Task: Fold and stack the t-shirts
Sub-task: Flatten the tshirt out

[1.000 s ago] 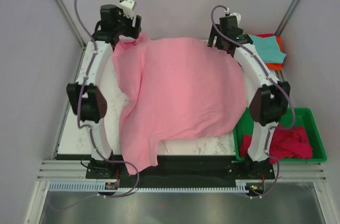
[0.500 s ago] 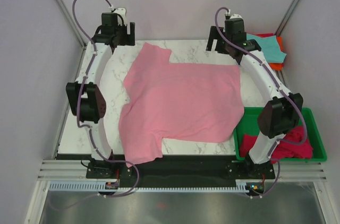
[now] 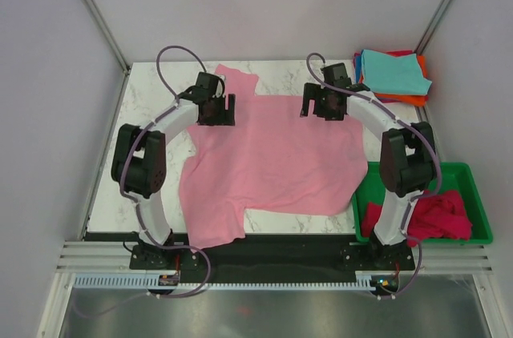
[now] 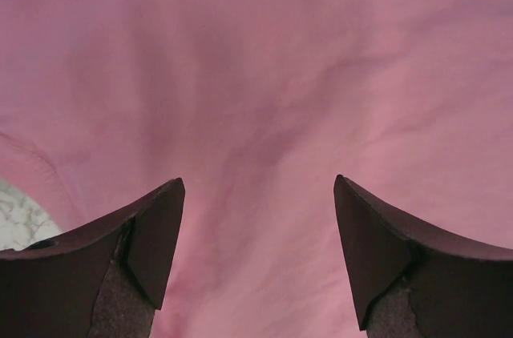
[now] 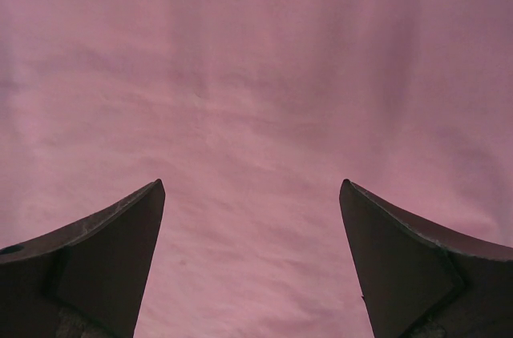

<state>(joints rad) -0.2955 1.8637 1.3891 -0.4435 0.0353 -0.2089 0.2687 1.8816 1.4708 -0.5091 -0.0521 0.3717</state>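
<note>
A light pink t-shirt (image 3: 272,162) lies spread flat over the marble table (image 3: 152,90), one sleeve pointing to the far edge and its lower left part hanging over the near edge. My left gripper (image 3: 217,119) hovers open over the shirt's far left part. My right gripper (image 3: 321,111) hovers open over its far right part. In the left wrist view the pink cloth (image 4: 264,74) fills the space beyond the spread gripper (image 4: 258,194); the right wrist view shows the same cloth (image 5: 256,74) under that gripper (image 5: 252,194). Nothing sits between either pair of fingers.
A stack of folded shirts, teal on top (image 3: 391,72) over orange (image 3: 413,99), lies at the back right corner. A green bin (image 3: 465,178) beside the table's right edge holds a crumpled magenta shirt (image 3: 437,214).
The pink shirt, held up at the far edge a second ago, was let go and now lies flat. Both grippers have come back from the far edge to hover over it.
</note>
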